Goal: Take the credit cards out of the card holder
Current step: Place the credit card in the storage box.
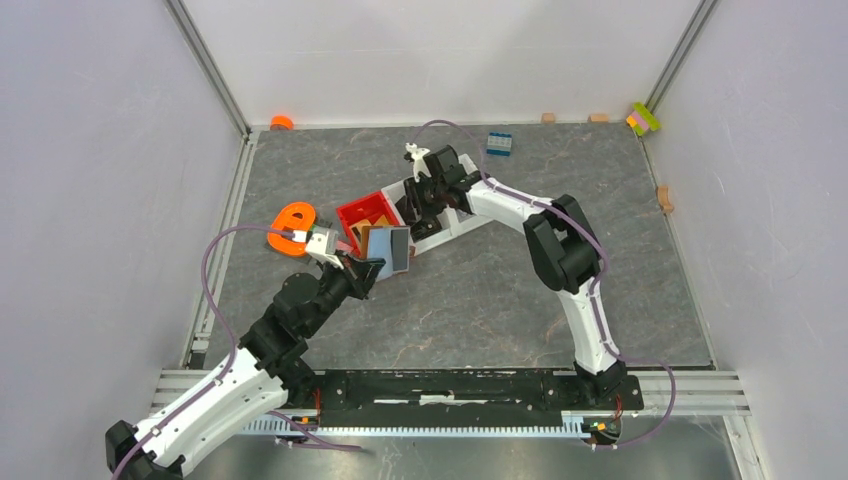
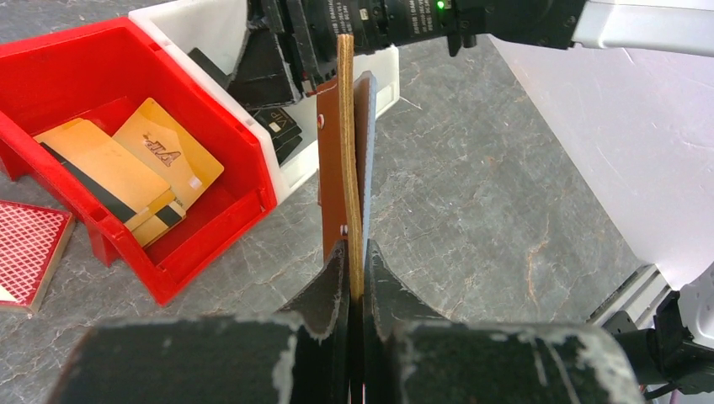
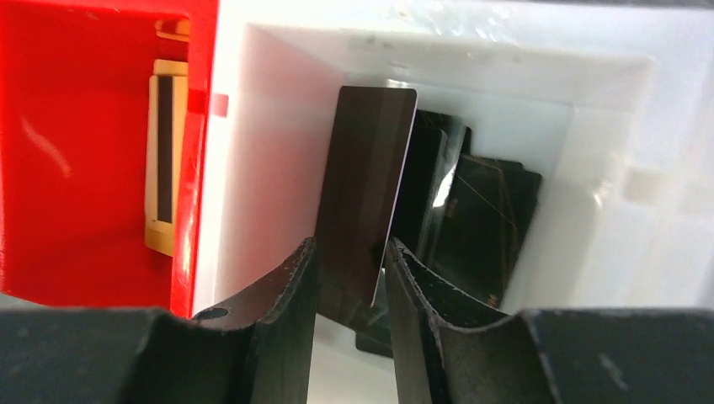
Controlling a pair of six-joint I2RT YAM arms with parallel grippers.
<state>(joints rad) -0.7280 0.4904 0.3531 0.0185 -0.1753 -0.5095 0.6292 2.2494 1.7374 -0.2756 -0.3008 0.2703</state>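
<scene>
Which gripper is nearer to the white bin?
Right. The right gripper hangs above the white bin; the left gripper is outside it, by the red bin, holding the card holder.

My left arm [image 1: 215, 390] and right arm [image 1: 590, 320] are white shells with black joints, a lilac cable [image 1: 212, 262] trailing each. My left pincer [image 2: 355, 246] has matte black fingers [image 2: 324, 295], chipped grey at the edges (green lamp [image 2: 439, 5] on the right wrist).

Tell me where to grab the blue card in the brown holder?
Probably its far end, away from the left gripper, which clamps the card holder at the near end. The blue card lies roughly level, so pinch its flat faces, coming from the far side.
</scene>
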